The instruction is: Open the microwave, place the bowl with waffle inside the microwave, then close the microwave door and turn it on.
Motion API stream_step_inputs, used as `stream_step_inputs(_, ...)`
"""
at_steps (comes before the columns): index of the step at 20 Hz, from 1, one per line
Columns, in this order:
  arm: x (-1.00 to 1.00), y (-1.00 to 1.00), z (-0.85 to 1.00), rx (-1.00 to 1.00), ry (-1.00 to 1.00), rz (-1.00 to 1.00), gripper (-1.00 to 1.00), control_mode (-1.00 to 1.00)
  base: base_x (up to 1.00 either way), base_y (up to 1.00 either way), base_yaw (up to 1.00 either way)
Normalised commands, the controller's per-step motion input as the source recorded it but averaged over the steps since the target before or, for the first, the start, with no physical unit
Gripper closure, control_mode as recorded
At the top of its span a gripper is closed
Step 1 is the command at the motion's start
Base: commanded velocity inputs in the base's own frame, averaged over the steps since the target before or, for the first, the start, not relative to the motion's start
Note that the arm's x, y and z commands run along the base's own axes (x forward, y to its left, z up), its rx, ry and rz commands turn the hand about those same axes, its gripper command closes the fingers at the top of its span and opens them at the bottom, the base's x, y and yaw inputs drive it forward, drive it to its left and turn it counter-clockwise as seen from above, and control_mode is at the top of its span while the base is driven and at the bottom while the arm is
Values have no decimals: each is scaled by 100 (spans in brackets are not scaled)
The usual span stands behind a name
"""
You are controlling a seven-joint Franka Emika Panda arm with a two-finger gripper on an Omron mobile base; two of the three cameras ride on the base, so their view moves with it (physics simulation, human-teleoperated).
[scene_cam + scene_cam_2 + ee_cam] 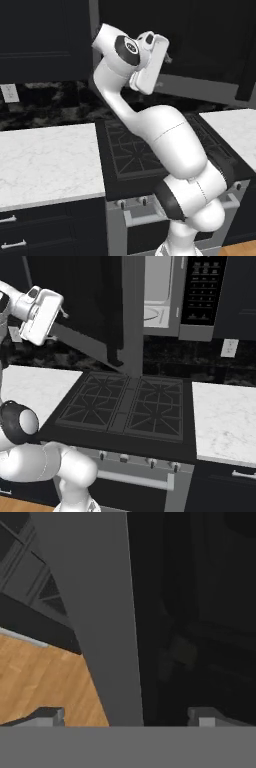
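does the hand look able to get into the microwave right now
Probably not directly. The door is swung wide open, and the open hand sits against the door's grey edge, on the far side from the pale cavity of the microwave. It would likely have to go round the door first.

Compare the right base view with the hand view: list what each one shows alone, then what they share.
Right base view alone: the microwave with its pale interior exposed, its dark control panel, a wall outlet and the white counter right of the stove.

Hand view alone: a close view of the two fingertips of the open hand, standing wide apart.

Both: the swung-open microwave door, its grey edge between the fingertips, the stove grates and the wooden floor.
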Motion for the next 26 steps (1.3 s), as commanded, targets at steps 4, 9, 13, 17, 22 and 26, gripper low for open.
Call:
stream_step_inputs(4,96,-25,-49,19,-24,34,-100,-100,0,0,0)
stream_step_inputs(9,87,-18,-42,18,-39,38,-100,-100,0,0,0)
stream_step_inputs(13,86,-5,-4,16,-36,36,-100,-100,0,0,0)
stream_step_inputs(17,96,-4,0,15,-38,34,-100,-100,0,0,0)
stream_step_inputs(22,98,-1,18,12,-16,26,-100,-100,0,0,0)
stream_step_inputs(26,100,-8,6,13,-10,30,-100,-100,0,0,0)
